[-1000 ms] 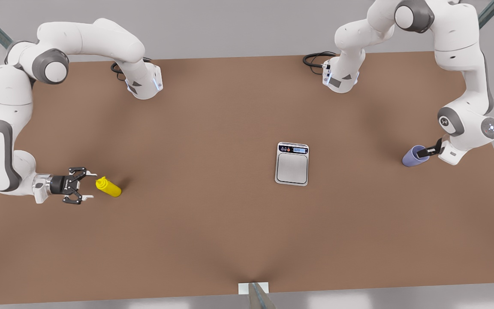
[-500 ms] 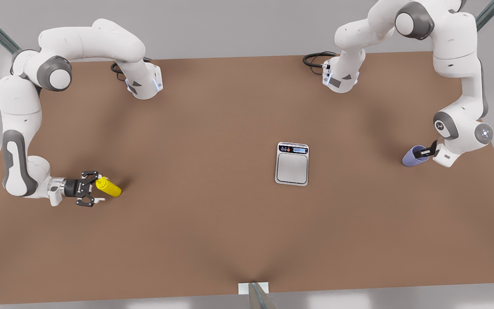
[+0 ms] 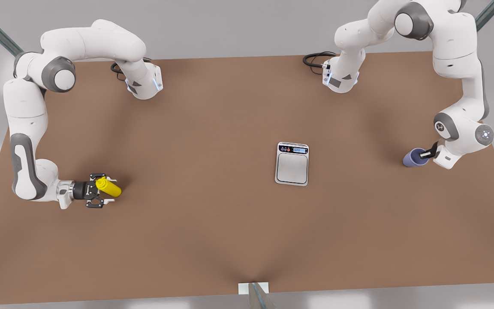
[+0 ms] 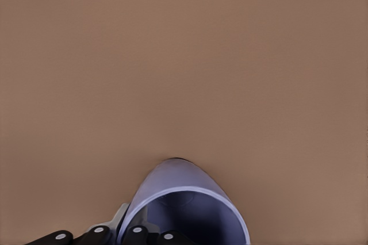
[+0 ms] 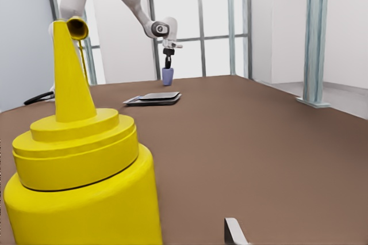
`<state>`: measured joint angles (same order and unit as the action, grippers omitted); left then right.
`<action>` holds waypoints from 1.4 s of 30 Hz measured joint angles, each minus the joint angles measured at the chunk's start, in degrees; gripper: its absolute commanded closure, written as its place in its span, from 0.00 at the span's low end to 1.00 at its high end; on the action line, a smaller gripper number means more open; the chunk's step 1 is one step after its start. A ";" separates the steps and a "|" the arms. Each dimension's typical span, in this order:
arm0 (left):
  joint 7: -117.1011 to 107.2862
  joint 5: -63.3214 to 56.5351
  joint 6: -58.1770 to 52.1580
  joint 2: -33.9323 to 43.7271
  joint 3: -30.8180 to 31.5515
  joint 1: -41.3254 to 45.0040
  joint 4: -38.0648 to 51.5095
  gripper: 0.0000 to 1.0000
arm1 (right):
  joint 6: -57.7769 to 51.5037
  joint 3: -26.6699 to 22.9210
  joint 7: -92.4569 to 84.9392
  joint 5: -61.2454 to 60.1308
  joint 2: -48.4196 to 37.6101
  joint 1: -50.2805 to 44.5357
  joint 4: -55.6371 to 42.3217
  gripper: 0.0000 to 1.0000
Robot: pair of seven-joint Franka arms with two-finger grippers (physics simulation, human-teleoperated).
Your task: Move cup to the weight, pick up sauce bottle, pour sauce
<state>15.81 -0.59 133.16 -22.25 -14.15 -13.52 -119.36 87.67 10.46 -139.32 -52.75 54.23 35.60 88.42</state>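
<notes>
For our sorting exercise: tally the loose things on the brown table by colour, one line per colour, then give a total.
Yellow: 1, the sauce bottle
Lavender-blue: 1, the cup
Silver-white: 1, the weight
Total: 3

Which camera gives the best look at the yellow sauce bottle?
The right wrist view: the sauce bottle stands close up, with its ribbed cap and pointed nozzle plain. The front view shows it small, between the right gripper's fingers.
</notes>
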 measured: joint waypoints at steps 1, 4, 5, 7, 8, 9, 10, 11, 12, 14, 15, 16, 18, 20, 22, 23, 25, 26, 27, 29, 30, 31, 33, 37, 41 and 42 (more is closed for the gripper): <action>-0.06 -0.17 0.02 -0.07 0.00 0.08 0.34 0.79 | -0.04 0.00 0.01 0.09 0.00 0.00 0.00 0.40; -0.29 -1.52 0.05 0.24 0.08 0.68 0.61 0.79 | -0.04 -0.09 0.10 0.62 0.00 0.00 0.53 0.49; -0.41 -2.08 -0.17 0.58 0.31 0.72 0.93 0.79 | -0.04 -0.01 -0.72 0.55 -0.07 0.07 0.53 0.51; -0.56 -3.23 -0.51 2.44 1.34 0.65 1.06 0.79 | -0.04 0.00 -0.69 0.55 -0.09 -0.04 0.53 0.55; -0.68 -3.80 -0.83 3.78 2.14 0.77 1.06 0.79 | -0.11 0.00 -0.12 0.49 -0.16 -0.13 0.37 0.56; -1.07 -4.09 -1.25 4.95 3.24 0.88 1.06 0.79 | -0.59 0.13 0.35 0.50 -0.34 -0.22 -0.05 0.56; -1.05 -3.73 -2.23 5.94 4.10 2.48 1.50 0.79 | -1.37 0.54 2.83 0.99 -0.75 -0.49 -1.52 0.56; -0.98 -2.36 -4.22 6.16 5.86 3.26 2.94 0.79 | -2.88 0.54 5.72 2.06 -2.01 -2.12 -4.08 0.56; -0.82 -0.46 -5.63 6.17 8.92 3.70 4.19 0.79 | -3.59 0.78 9.80 3.48 -2.62 -2.47 -6.53 0.56; -1.08 2.73 -5.73 6.12 14.78 6.88 6.02 0.79 | -3.75 0.29 13.55 4.00 -6.07 -5.89 -8.69 0.56; -1.26 3.93 -5.74 5.87 16.74 9.44 6.31 0.79 | -3.55 -0.06 15.09 4.79 -7.69 -7.65 -8.72 0.56; -2.46 5.03 -5.74 5.65 19.15 10.35 6.25 0.79 | -3.05 -0.34 16.07 5.18 -8.74 -9.06 -8.72 0.56; -2.87 7.61 -5.78 4.52 21.90 12.31 6.25 0.79 | 1.16 0.24 20.15 7.65 -9.93 -11.46 -8.72 0.56; -2.92 9.23 -5.75 4.01 21.97 17.23 6.25 0.79 | 4.30 0.52 22.37 8.44 -11.11 -14.85 -8.64 0.56; -2.94 10.21 -5.84 4.07 22.04 21.21 6.25 0.79 | 7.85 0.60 25.58 7.84 -11.51 -19.30 -8.63 0.54; -2.97 10.54 -5.79 3.93 22.06 22.57 6.25 0.79 | 10.04 0.53 27.94 6.94 -11.52 -22.43 -8.71 0.54; -2.97 11.00 -5.76 3.31 22.11 23.37 6.25 0.79 | 14.14 0.52 33.11 7.51 -11.53 -27.56 -10.19 0.54; -2.97 11.17 -5.76 3.18 22.97 23.56 6.25 0.79 | 16.22 0.37 35.43 9.25 -11.52 -29.18 -10.71 0.54; -3.70 11.30 -5.76 3.16 23.54 23.63 6.25 0.79 | 17.85 0.38 36.80 11.50 -11.52 -30.71 -12.11 0.54; -5.60 11.44 -5.25 2.50 23.84 26.00 6.33 0.79 | 21.39 0.45 43.49 15.85 -12.23 -34.49 -12.31 0.54; -5.61 11.48 -5.15 2.34 23.90 26.30 6.34 0.79 | 23.90 0.43 44.48 16.68 -12.75 -35.39 -12.26 0.53; -5.61 11.52 -4.97 1.93 23.91 27.24 6.41 0.79 | 24.29 0.51 47.55 18.82 -13.00 -36.26 -12.31 0.53; -5.56 11.45 -4.63 1.43 23.90 27.29 6.50 0.79 | 24.57 0.52 48.95 20.91 -13.10 -37.75 -12.31 0.55; -5.42 11.73 -4.64 0.80 23.88 27.21 7.57 0.51 | 29.83 0.06 54.35 24.60 -13.20 -42.63 -13.30 0.57; -5.26 13.85 -4.67 0.72 23.91 27.23 7.57 0.02 | 31.79 -0.09 58.10 25.18 -13.19 -45.74 -13.53 0.57; -5.25 14.14 -4.66 0.71 23.91 27.24 7.57 0.02 | 32.29 -0.08 58.35 25.15 -13.19 -46.62 -13.53 0.57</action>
<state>10.56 13.55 128.49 -21.54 9.75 13.71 -111.80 119.95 10.37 -80.97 -27.60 41.04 -11.02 74.89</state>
